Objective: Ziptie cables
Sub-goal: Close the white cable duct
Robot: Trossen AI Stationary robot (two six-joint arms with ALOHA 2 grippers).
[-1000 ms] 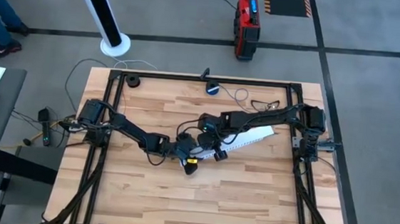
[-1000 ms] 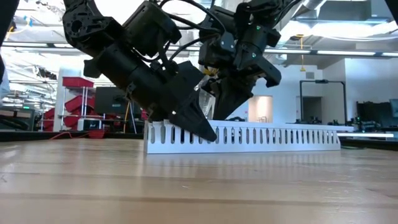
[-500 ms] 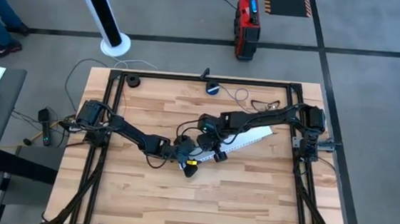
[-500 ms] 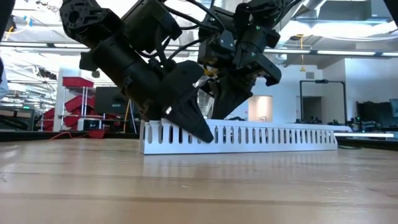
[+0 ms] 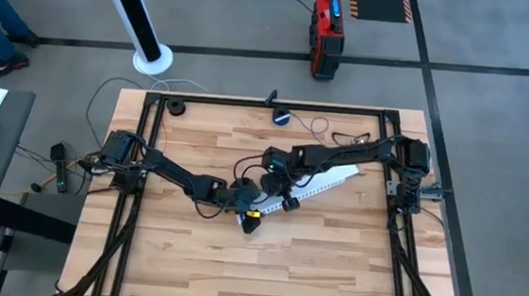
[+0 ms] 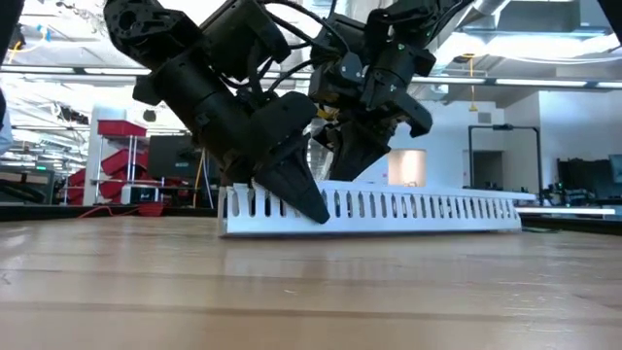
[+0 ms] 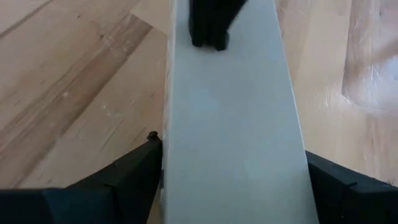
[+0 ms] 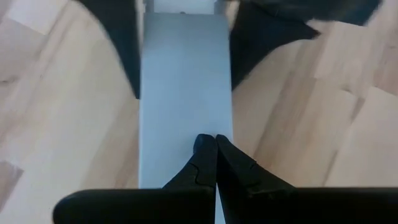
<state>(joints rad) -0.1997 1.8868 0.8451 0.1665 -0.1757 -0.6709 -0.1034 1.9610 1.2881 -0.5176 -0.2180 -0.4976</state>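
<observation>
the left tool [image 6: 309, 206] is standing nearest the low camera, angled down onto the near end of the white perforated strip [image 6: 389, 209], which is lying along the middle of the wooden surface [image 5: 331, 267]. in the left wrist view its fingers [image 7: 118, 180] are spread wide apart, one on each side of the strip [image 7: 230, 124], apparently to hold that end square; whether they are touching the walls cannot be told.

just behind, the right tool [image 6: 355, 156] is coming down onto the top of the same strip. in the right wrist view its fingertips [image 8: 214, 149] are pressed together, with nothing visible between them, and are resting on the strip's pale top face [image 8: 183, 81], probably to press it down or steady it.

the cables, judged to lie beside the two tools mid-surface, cannot be made out with certainty: the arms are covering that area from above, and the strip's wall is blocking the low view. no ziptie is identifiable. a small round blue-black device [image 5: 281, 117] is sitting at the far edge.
</observation>
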